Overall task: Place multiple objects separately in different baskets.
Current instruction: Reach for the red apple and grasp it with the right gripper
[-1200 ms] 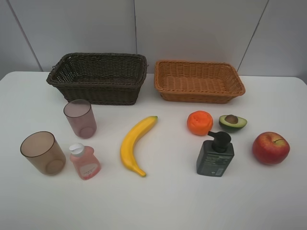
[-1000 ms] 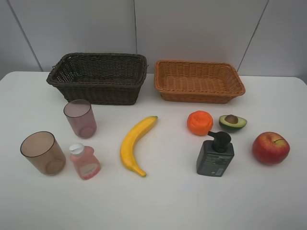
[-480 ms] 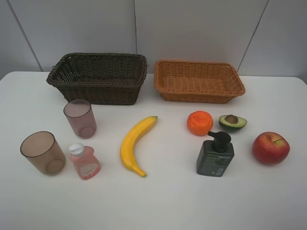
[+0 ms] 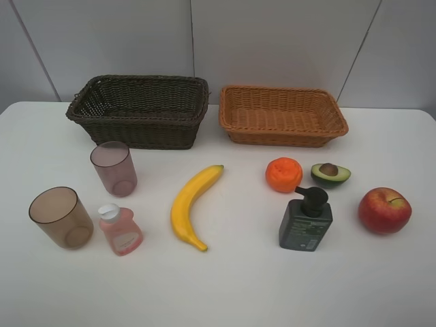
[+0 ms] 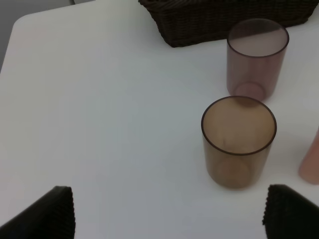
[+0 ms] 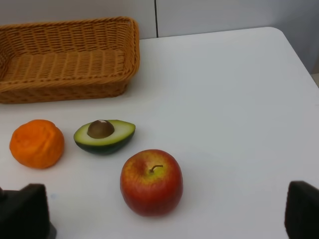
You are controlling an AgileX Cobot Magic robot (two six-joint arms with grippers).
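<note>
Not begun: dark basket [image 4: 139, 109], tan basket [image 4: 283, 116] empty at far edge of the table [image 4: 225, 286]. Loose in front: two cups [image 4: 114, 168], pink bottle [image 4: 121, 231], banana [image 4: 191, 204], tangerine [image 4: 283, 174], avocado [image 4: 330, 174], pump bottle [image 4: 305, 221], apple [image 4: 385, 210]. Left gripper [image 5: 169, 214], right gripper [image 6: 164, 214] spread wide, holding nothing.

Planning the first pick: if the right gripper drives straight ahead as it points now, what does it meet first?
Probably the apple, centred ahead of the open right gripper; how far off is unclear.
</note>
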